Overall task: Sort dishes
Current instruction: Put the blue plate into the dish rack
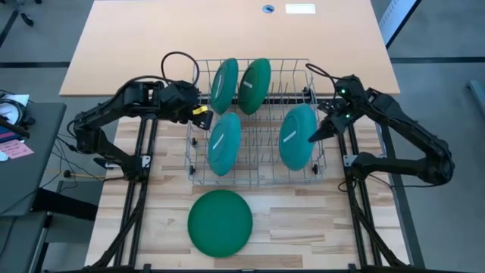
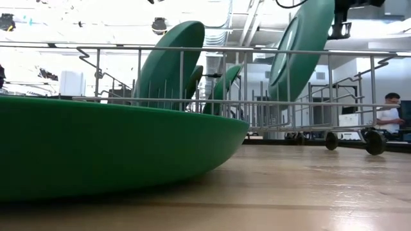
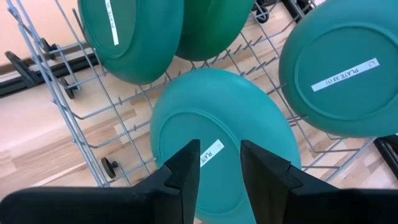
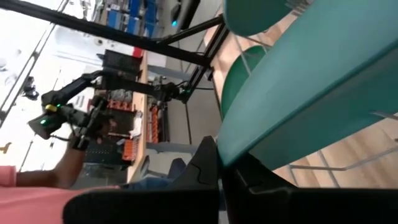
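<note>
A wire rack (image 1: 198,176) holds several plates on edge: a teal one (image 1: 223,85) and a dark green one (image 1: 255,83) at the far side, and a teal one (image 1: 224,142) at the near left. My right gripper (image 1: 312,137) is shut on another teal plate (image 1: 297,136) at the rack's right. My left gripper (image 1: 203,120) is open at the rack's left side, above the near-left teal plate (image 3: 211,118) and clear of it. A dark green plate (image 1: 220,221) lies flat on the table in front of the rack. My right gripper pinches the teal plate's rim (image 4: 261,130) between its two fingers, on the side toward the table's right edge. The fingers come slanting from the right and above. The plate stands tilted on edge within the rack's wires (image 2: 302,51); whether its lower edge rests there, I cannot tell.
The rack's upright tines and rails (image 2: 257,102) surround the plates. Free wooden table lies in front of the rack on both sides of the flat plate. A person (image 2: 388,112) sits in the room beyond the table.
</note>
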{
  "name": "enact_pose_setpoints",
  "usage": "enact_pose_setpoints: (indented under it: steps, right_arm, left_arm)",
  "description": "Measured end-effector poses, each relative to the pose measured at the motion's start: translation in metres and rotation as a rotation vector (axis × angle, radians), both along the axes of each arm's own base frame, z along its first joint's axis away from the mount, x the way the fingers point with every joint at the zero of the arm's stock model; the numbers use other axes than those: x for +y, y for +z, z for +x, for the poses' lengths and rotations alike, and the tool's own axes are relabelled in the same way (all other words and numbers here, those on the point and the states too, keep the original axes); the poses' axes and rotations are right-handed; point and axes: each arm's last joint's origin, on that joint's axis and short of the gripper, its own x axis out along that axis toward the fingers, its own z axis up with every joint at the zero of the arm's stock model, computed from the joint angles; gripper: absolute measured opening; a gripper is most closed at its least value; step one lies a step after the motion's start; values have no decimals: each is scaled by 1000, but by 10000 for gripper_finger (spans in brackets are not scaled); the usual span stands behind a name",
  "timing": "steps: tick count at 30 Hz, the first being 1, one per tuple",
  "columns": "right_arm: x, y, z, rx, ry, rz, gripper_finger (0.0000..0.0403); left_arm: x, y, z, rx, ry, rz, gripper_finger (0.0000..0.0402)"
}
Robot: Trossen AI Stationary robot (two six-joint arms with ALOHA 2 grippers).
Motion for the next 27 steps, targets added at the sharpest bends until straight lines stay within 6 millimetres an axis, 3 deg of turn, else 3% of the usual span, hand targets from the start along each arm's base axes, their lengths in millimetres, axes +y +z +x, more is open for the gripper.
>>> enact_pose_setpoints:
  steps: [27]
  right_arm:
    - [-14,-31,41,154,60,-5,11]
  left_arm:
    - [5,0,-1,6,15,12,109]
